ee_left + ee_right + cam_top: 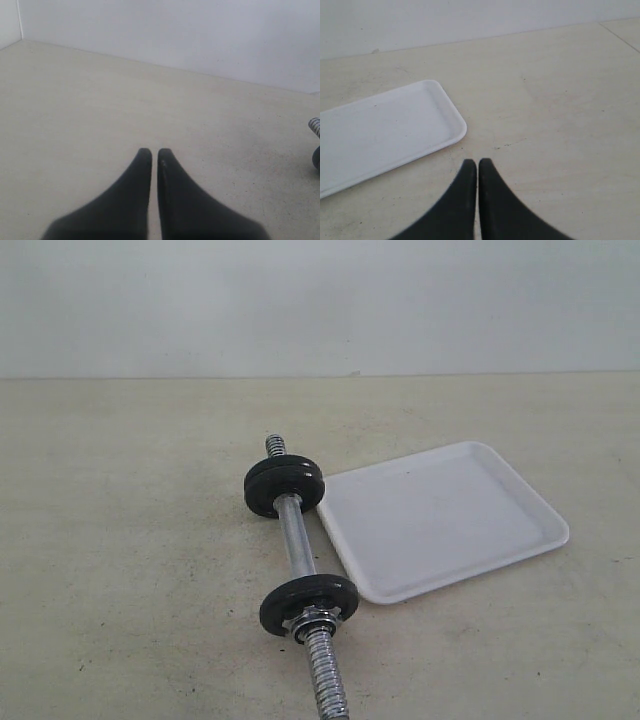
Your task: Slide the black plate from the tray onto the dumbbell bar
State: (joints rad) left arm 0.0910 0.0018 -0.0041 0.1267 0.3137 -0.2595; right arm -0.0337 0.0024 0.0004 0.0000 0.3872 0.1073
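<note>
The white tray [445, 520] lies flat with nothing on it. Beside its left rim lies the chrome dumbbell bar [295, 535]. Two black discs [284, 485] sit pressed together at the bar's far end. A single black disc [308, 603] sits near the front, behind a silver collar nut [316, 621]. No separate black plate shows off the bar. Neither gripper appears in the exterior view. My left gripper [151, 152] is shut on nothing above bare table, and the bar's threaded end [315, 126] shows at the frame edge. My right gripper [477, 162] is shut and empty, high above the table.
The table is a pale beige surface [120, 540] and a white wall [320, 300] stands behind it. The bar's threaded front end [328, 685] reaches the picture's bottom edge in the exterior view.
</note>
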